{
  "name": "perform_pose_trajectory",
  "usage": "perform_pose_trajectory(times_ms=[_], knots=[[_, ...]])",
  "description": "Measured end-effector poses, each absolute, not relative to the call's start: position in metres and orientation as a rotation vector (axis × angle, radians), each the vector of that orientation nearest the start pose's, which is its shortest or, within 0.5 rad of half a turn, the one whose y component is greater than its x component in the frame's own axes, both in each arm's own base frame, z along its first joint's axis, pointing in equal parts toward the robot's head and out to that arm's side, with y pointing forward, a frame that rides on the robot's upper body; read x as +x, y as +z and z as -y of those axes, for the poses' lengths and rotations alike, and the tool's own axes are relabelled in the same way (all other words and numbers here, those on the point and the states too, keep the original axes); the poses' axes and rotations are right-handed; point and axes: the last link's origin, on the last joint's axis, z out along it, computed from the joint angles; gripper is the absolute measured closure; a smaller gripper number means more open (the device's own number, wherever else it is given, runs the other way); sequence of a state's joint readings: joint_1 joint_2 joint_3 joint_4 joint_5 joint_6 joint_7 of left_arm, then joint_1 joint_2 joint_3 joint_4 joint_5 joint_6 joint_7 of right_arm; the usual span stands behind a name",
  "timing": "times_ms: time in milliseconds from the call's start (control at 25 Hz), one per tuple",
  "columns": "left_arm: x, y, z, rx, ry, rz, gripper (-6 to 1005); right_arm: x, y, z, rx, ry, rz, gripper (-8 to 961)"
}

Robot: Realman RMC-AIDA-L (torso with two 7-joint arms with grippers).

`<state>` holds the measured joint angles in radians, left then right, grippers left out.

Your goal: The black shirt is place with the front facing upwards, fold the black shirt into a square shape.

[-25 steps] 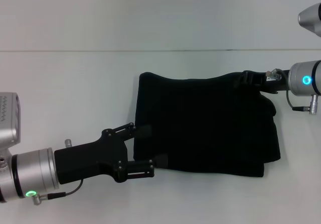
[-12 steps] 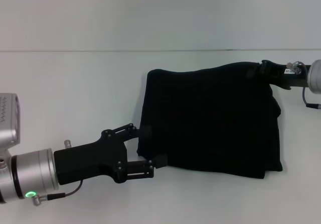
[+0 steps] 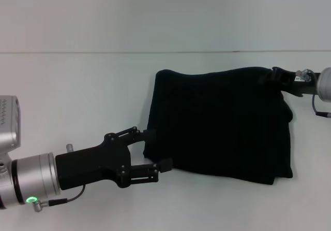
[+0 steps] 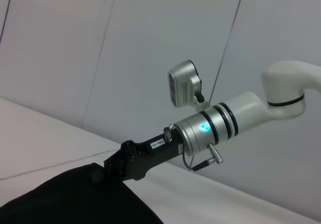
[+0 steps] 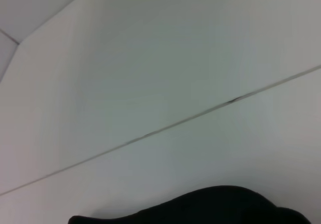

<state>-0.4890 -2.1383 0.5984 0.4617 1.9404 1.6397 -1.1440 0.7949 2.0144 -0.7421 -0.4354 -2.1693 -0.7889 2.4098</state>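
Setting: robot test bench in a lab-type room, not a home. Evidence: plain white table (image 3: pixel 77 86) with a thin seam line (image 5: pixel 200 114) across it; bare pale panelled wall (image 4: pixel 75 48) rising directly behind the table; silver-and-black robot arm (image 4: pixel 215 126) with a lit status ring above the table.

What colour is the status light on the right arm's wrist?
Cyan-blue, on the right arm's wrist ring; clearest in the left wrist view.

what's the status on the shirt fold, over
Right gripper shut on black shirt at its far right corner. Left gripper open at the near left edge. Shirt folded, roughly square. Nothing in the way.
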Motion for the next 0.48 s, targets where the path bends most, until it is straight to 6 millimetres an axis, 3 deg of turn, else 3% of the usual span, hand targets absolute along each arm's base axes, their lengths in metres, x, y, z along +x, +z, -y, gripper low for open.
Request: perform_pose_trajectory(times_ms=[200, 480], knots=[[-0.259, -0.040, -0.290, -2.678, -1.014, 0.619, 113, 0.286, 0.006, -0.440, -1.790, 0.575, -1.658, 827], [-0.258, -0.038, -0.291, -2.662, -1.043, 0.692, 112, 0.304, 0.022, -0.421, -1.760, 0.799, -1.627, 721]])
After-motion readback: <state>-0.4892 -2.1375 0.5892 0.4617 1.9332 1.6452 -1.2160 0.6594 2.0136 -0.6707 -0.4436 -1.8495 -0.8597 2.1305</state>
